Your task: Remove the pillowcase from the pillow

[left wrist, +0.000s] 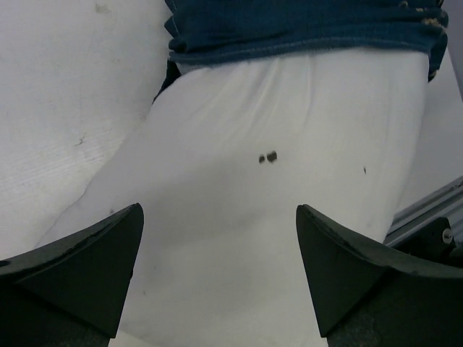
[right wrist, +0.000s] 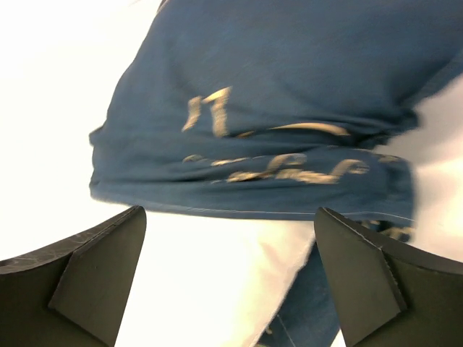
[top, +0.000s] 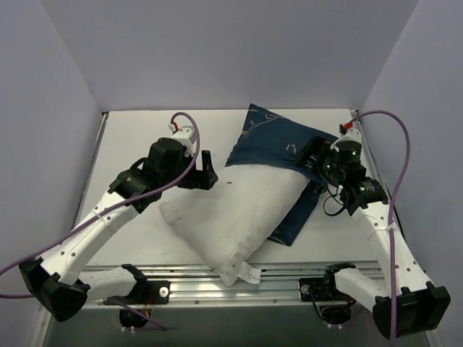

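The white pillow [top: 231, 213] lies diagonally across the table, its near corner over the front edge. The navy pillowcase [top: 271, 141] is bunched over its far end, and a strip of it trails under the pillow's right side. My left gripper [top: 204, 173] is open and empty just above the pillow's left far edge; its view shows the pillow [left wrist: 275, 181] with dark specks and the pillowcase hem [left wrist: 304, 32]. My right gripper [top: 312, 153] is open and empty over the pillowcase's right part; its view shows the pillowcase [right wrist: 275, 116] and the pillow [right wrist: 210, 289] below.
Grey walls close in the table [top: 130, 137] on the left, back and right. A metal rail [top: 217, 278] runs along the front edge between the arm bases. Purple cables loop from both arms.
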